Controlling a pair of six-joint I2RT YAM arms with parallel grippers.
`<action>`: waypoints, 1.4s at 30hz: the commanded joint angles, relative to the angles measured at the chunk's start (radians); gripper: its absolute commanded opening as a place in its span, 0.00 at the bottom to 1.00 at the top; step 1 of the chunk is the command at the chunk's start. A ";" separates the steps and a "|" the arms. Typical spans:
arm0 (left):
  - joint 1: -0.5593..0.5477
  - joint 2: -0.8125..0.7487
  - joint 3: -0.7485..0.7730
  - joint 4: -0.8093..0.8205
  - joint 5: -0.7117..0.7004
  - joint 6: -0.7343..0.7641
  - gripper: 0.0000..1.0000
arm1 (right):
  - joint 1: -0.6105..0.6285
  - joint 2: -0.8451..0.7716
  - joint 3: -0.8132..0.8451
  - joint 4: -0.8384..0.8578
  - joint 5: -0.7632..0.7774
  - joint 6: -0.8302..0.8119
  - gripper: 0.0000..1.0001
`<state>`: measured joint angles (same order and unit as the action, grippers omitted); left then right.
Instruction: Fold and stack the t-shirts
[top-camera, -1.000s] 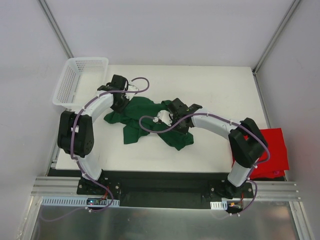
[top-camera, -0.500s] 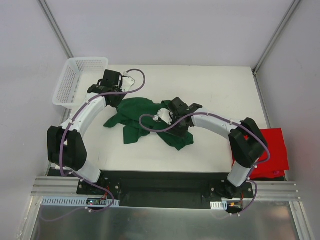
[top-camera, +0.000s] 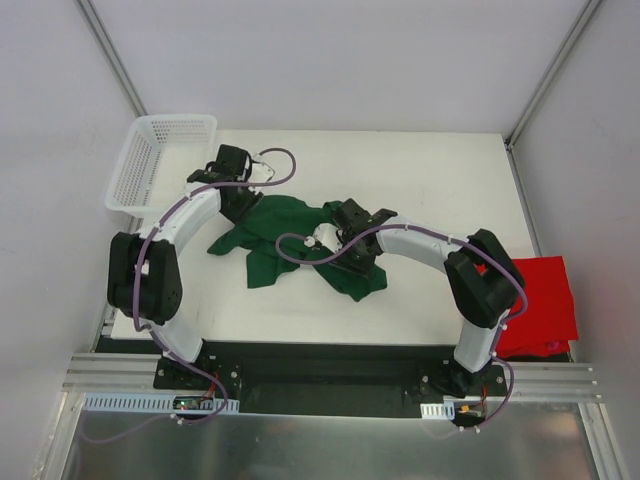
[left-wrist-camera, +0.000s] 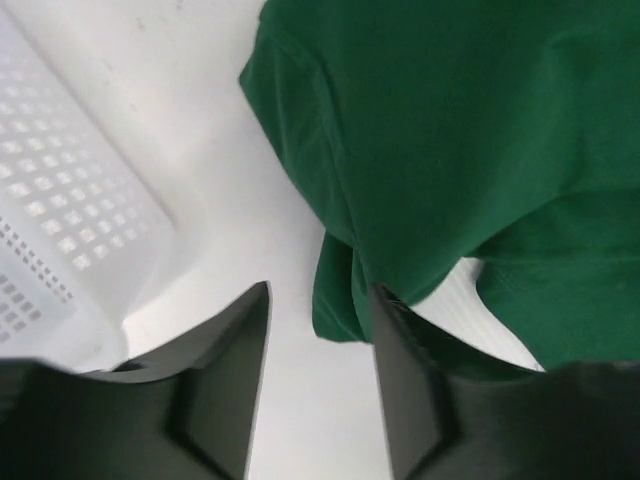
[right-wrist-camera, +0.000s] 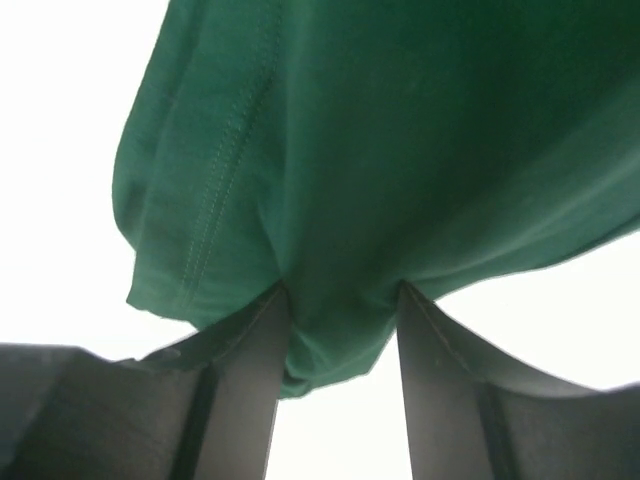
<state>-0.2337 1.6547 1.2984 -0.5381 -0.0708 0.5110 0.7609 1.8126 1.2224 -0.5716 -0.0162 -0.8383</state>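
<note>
- The green t-shirt (top-camera: 285, 235) lies crumpled, not yet folded, in the middle of the table (top-camera: 420, 180). Its long axis runs from the far left, near the white mesh basket (top-camera: 150, 160), down towards the near right.
- The left hand (left-wrist-camera: 318, 300) is placed at the far-left end of that heap. Its fingers are parted and released: bare table is seen between them, and a broad stretch of green cloth lies just ahead, beside the inner finger. Nothing is gripped there.
- The right hand (right-wrist-camera: 340, 295) is set on the near-right part of the same shirt. A bunched fold with a stitched hem fills the gap between its fingers and touches both. Despite creases drawn in towards the gap, it is judged to be not yet grasped.
- The two ends of the shirt are thus each met by the nearer arm, so a spread along the long axis is favoured.
- The red t-shirt (top-camera: 545, 300) lies off the table's right edge, beside the right arm's base and well apart from the left arm.
- No brand, label or writing can be read on either shirt or on the basket.
</note>
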 joint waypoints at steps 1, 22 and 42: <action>0.011 0.060 0.027 0.000 0.046 -0.017 0.52 | -0.002 -0.021 -0.003 -0.014 -0.024 0.015 0.47; 0.001 0.004 -0.040 -0.006 0.057 -0.031 0.47 | 0.005 0.007 0.019 -0.033 -0.030 0.016 0.19; -0.035 -0.033 -0.136 -0.033 0.143 -0.092 0.49 | 0.015 0.022 0.025 -0.045 -0.030 0.018 0.18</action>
<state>-0.2623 1.5818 1.1877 -0.5438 0.0193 0.4423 0.7647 1.8267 1.2228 -0.5766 -0.0242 -0.8341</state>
